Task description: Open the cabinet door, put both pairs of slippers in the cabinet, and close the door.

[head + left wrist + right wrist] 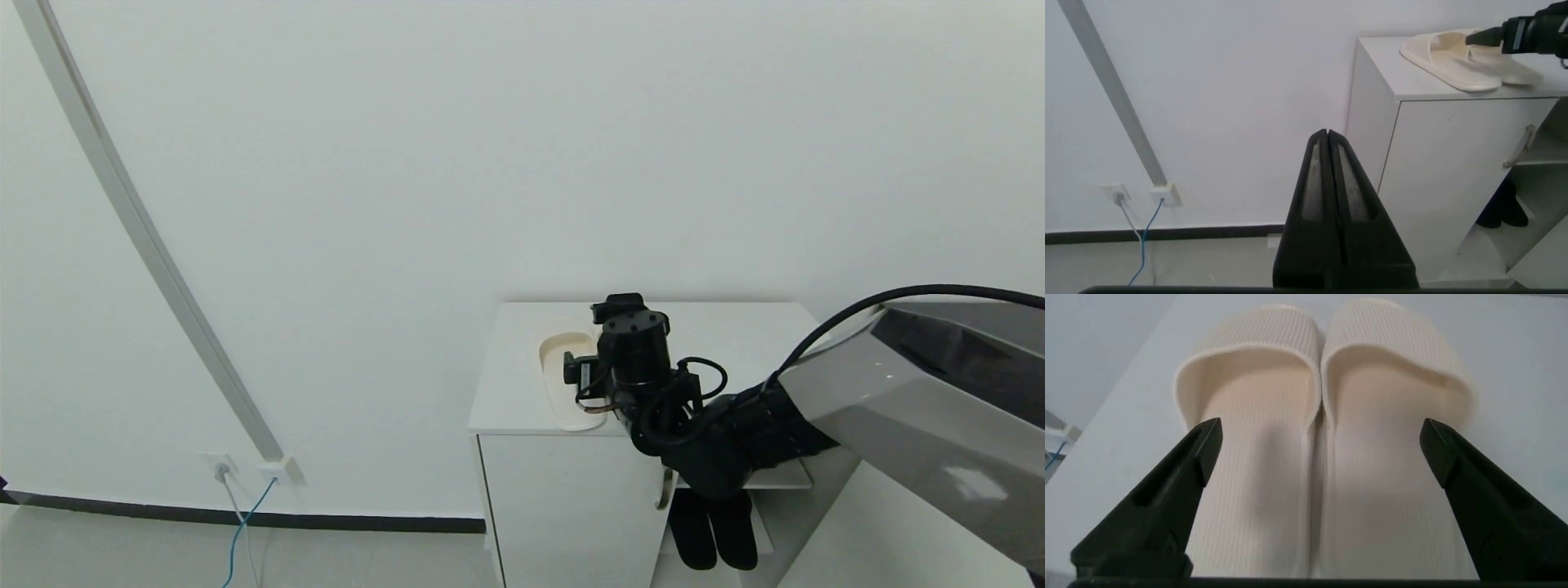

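**On the cabinet top, right fingers straddle cream slippers**

Atop the white cabinet [571,506], near its left edge, the cream slippers [1323,474] lie side by side, touching. The right gripper [1321,431] hangs over them with its fingers [1184,482] apart, one at each outer side of the pair. Lower down, the cabinet's right side stands open, and the black slippers [714,531] sit inside. The left gripper [1328,135] is well left of the cabinet, its fingers together.

Plain white wall [490,147], slanted cable duct [161,253] running to the sockets [219,467] (blue cable [241,527] plugged in), black baseboard [367,520] below.
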Robot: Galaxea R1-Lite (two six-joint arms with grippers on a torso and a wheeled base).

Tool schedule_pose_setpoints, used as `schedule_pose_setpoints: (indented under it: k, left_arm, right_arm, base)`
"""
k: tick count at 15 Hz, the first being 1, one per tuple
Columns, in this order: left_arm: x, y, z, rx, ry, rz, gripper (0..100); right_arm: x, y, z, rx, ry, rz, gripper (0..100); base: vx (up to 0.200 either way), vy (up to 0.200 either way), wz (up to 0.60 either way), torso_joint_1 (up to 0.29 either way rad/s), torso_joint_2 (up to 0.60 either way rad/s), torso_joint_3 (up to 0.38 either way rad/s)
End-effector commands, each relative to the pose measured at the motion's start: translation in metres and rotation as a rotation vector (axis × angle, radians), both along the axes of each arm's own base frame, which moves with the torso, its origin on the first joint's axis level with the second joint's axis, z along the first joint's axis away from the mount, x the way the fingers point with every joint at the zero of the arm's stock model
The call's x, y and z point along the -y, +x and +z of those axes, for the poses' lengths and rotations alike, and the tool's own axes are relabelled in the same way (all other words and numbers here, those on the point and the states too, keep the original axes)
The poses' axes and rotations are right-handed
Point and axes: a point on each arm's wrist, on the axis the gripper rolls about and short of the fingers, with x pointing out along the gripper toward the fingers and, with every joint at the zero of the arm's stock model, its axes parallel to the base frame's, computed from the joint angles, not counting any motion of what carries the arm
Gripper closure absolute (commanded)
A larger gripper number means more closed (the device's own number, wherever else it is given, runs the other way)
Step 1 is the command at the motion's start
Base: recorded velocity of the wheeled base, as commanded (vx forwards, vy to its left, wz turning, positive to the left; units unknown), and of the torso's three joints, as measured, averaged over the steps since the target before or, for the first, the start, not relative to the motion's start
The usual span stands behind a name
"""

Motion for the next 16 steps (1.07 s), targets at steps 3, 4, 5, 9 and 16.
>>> schedule_pose_setpoints:
  k: [3, 4, 5, 9, 16]
  left_arm:
    - [0.0, 0.0, 0.0, -0.001, 0.0, 0.0, 100]
    - [0.0, 0.0, 0.0, -0.001, 0.0, 0.0, 100]
    - [0.0, 0.0, 0.0, -0.001, -0.002, 0.0, 100]
    - [0.0, 0.0, 0.0, -0.001, -0.002, -0.001, 100]
    - [-0.001, 0.0, 0.0, -0.002, -0.002, 0.029, 100]
  right_arm:
    - [-0.004, 0.034, -0.026, 0.002, -0.004, -0.034, 0]
    - [-0.005, 0.039, -0.027, 0.007, -0.002, -0.039, 0]
    - [-0.005, 0.046, -0.028, 0.018, -0.002, -0.043, 0]
    - [-0.007, 0.065, -0.034, 0.023, -0.017, -0.059, 0]
    - [-0.01, 0.077, -0.035, 0.023, -0.015, -0.041, 100]
  base:
    - [0.0, 0.0, 0.0, 0.0, 0.0, 0.0]
    - [0.0, 0.0, 0.0, 0.0, 0.0, 0.0]
    - [0.0, 0.0, 0.0, 0.0, 0.0, 0.0]
    - [0.0, 0.0, 0.0, 0.0, 0.0, 0.0]
    - [0.0, 0.0, 0.0, 0.0, 0.0, 0.0]
